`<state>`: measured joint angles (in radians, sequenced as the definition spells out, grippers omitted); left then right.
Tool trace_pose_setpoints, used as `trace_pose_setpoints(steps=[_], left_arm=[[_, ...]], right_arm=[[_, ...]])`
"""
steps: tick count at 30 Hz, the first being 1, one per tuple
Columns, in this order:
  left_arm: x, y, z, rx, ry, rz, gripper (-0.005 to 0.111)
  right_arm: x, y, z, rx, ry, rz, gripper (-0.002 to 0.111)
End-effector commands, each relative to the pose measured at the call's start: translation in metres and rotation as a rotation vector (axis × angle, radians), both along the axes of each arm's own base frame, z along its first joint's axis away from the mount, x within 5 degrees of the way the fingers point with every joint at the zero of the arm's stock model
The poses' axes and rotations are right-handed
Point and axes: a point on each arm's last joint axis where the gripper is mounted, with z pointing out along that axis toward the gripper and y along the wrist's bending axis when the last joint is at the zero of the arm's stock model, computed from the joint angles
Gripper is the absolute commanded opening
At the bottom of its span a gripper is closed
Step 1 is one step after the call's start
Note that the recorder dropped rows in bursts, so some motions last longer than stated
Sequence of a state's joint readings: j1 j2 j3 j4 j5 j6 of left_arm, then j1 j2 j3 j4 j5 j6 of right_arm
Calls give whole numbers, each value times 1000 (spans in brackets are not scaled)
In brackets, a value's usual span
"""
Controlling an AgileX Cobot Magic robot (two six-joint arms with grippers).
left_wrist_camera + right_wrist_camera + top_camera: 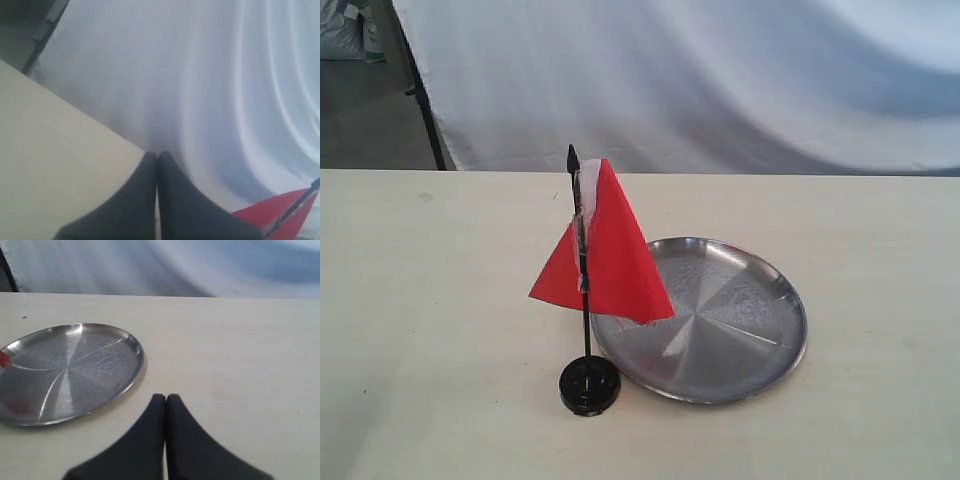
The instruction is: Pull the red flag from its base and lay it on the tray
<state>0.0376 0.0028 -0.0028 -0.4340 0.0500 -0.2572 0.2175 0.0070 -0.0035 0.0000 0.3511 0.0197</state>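
The red flag (605, 250) stands upright on its thin black stick, planted in the small round black base (589, 384) near the table's front. The silver tray (735, 330) lies just right of the base, partly behind the flag. Neither gripper shows in the exterior view. In the left wrist view my left gripper (157, 156) is shut with nothing in it, above the table's edge, and a corner of the red flag (280, 215) shows to one side. My right gripper (166, 398) is shut and holds nothing, held high and well short of the tray.
A white cloth backdrop (720, 80) hangs behind the table's far edge. A black stand leg (425, 110) and a white bag (342, 30) sit at the far left beyond the table. Bare cream tabletop (430, 300) spreads left of the flag.
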Motion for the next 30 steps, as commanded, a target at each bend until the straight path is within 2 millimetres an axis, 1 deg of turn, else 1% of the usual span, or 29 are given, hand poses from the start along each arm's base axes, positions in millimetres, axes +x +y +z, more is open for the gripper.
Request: trace_pose_setpoints(steps=[1,4,6,9,11,14,15,16,17,18,19,20,21,22,23,25,27,30], left_arm=[[-1,4,7,-14,-86,41,0],[-3,8,15,-14,-179,85,0],[-3,7,17,40,-187,86,0],[-8,3,40,156,-198,63,0],[-12,2,58,165,-209,52,0],[-10,0,77,171,-156,28,0],[-3,-1,85,184,-99,0,0],[2,-2,89,201,-60,-20,0],[16,-6,94,225,29,-79,0],[24,-9,96,242,75,-121,0],[40,-17,98,282,162,-213,0],[49,-23,97,297,206,-267,0],[66,-33,94,323,276,-352,0],[75,-40,90,344,312,-396,0],[88,-52,82,381,376,-470,0],[109,-68,64,454,435,-532,0],[124,-83,48,568,445,-580,0],[139,-104,25,745,440,-651,0]], right_arm=[[0,0,0,-6,-10,-4,0],[0,0,0,-6,-10,-4,0],[0,0,0,-6,-10,-4,0],[0,0,0,-6,-10,-4,0],[0,0,0,-6,-10,-4,0],[0,0,0,-6,-10,-4,0],[0,0,0,-6,-10,-4,0],[0,0,0,-6,-10,-4,0],[0,0,0,-6,-10,-4,0],[0,0,0,-6,-10,-4,0],[0,0,0,-6,-10,-4,0],[0,0,0,-6,-10,-4,0],[0,0,0,-6,-10,-4,0],[0,0,0,-6,-10,-4,0],[0,0,0,-6,-10,-4,0],[0,0,0,-6,-10,-4,0],[0,0,0,-6,-10,-4,0],[0,0,-1,-7,-7,-4,0]])
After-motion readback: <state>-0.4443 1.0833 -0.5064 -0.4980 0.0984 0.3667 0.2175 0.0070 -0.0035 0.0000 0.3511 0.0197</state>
